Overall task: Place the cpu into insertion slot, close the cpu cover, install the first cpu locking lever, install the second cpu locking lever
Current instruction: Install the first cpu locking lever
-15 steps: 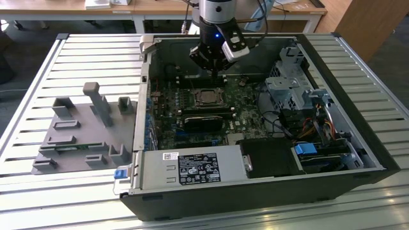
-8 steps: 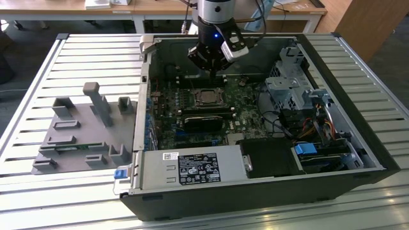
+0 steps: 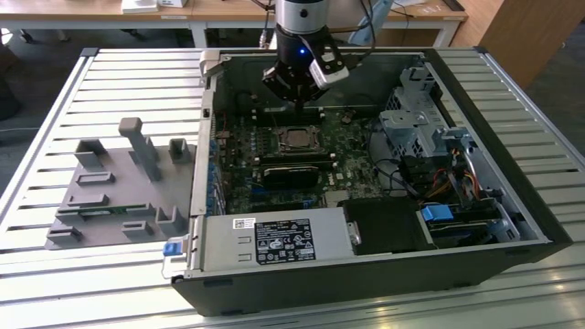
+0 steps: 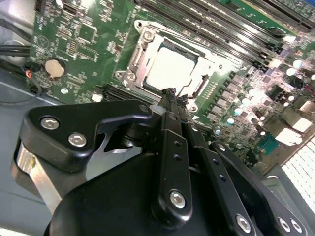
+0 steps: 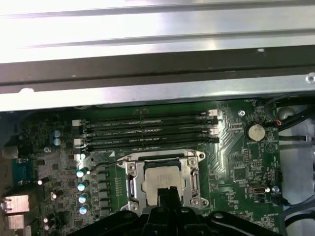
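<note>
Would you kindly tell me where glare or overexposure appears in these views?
First wrist view: the slatted table is blown out white. Second wrist view: the cpu top glares pale. Exterior view: the computer case interior lies in shade.

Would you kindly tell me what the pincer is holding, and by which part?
Nothing visible: the pincer is shut, poised at the edge of the cpu cover.

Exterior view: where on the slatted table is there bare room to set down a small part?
Bare slats lie beyond the grey fixture, at the exterior view's upper left. Inside the computer case it is crowded, most of all under the gripper.
</note>
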Robot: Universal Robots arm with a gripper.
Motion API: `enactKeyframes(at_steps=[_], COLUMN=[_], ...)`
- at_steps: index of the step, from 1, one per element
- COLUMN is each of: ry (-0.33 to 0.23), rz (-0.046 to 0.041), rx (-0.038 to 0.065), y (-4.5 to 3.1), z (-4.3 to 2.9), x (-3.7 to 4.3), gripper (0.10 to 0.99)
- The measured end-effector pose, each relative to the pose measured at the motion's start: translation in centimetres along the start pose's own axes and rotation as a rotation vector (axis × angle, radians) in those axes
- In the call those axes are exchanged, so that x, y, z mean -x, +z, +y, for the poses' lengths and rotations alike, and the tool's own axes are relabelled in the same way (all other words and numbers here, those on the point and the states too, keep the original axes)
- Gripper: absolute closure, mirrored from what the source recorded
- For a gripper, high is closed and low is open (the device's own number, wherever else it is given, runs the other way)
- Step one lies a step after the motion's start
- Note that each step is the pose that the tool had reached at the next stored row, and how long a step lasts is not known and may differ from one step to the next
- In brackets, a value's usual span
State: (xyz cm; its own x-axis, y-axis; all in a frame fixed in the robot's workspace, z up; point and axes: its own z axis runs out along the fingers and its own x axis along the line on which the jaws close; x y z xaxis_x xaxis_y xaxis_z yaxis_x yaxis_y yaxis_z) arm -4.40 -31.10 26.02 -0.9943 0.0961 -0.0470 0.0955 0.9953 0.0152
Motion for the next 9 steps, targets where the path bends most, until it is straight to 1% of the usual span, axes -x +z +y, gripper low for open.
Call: enactKeyframes(at_steps=[9], ry=[-0.004], rz=[0.0], rx=[0.0], y=[-0.01], z=[-0.19], x=[-1.57], gripper=[0.98])
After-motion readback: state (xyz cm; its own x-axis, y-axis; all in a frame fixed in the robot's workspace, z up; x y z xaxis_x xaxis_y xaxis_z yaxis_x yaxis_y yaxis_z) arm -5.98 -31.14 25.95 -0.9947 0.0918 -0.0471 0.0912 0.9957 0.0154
